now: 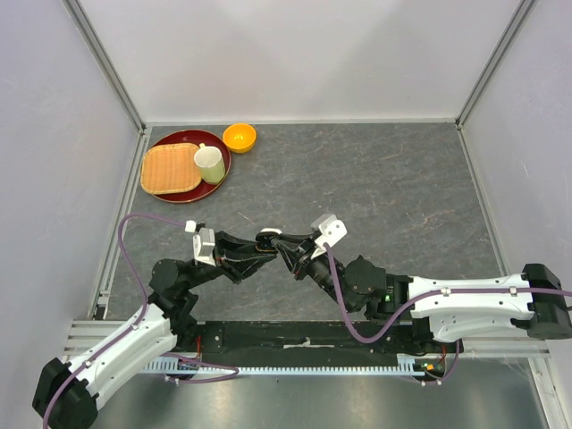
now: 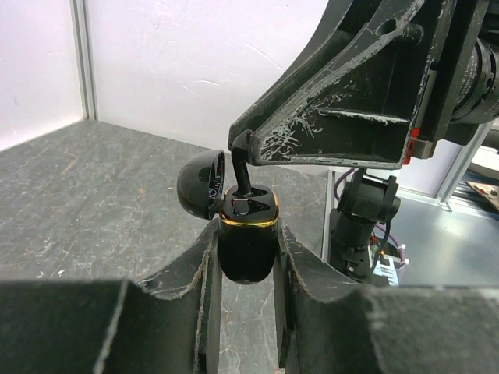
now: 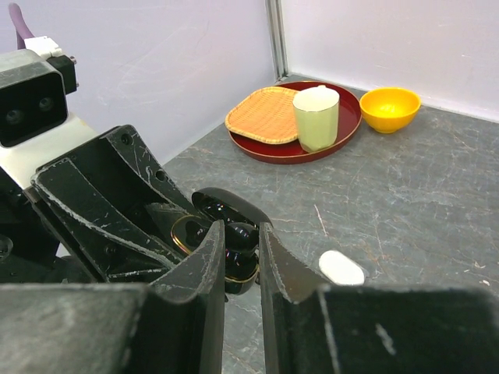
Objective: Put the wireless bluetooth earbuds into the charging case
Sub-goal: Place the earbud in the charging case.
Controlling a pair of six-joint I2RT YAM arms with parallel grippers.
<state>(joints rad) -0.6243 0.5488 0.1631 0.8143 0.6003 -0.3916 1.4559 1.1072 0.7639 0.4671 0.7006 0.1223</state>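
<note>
My L gripper clamps open black case. R gripper pinches black earbud at the slot, apparently not yet seated.

Red tray — woven mat, cup; orange bowl beside the tray

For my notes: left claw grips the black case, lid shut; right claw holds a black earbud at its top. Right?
No: the lid stands open, as the left wrist view shows. The left claw does grip the black case, and the right claw holds a black earbud at its top.
</note>
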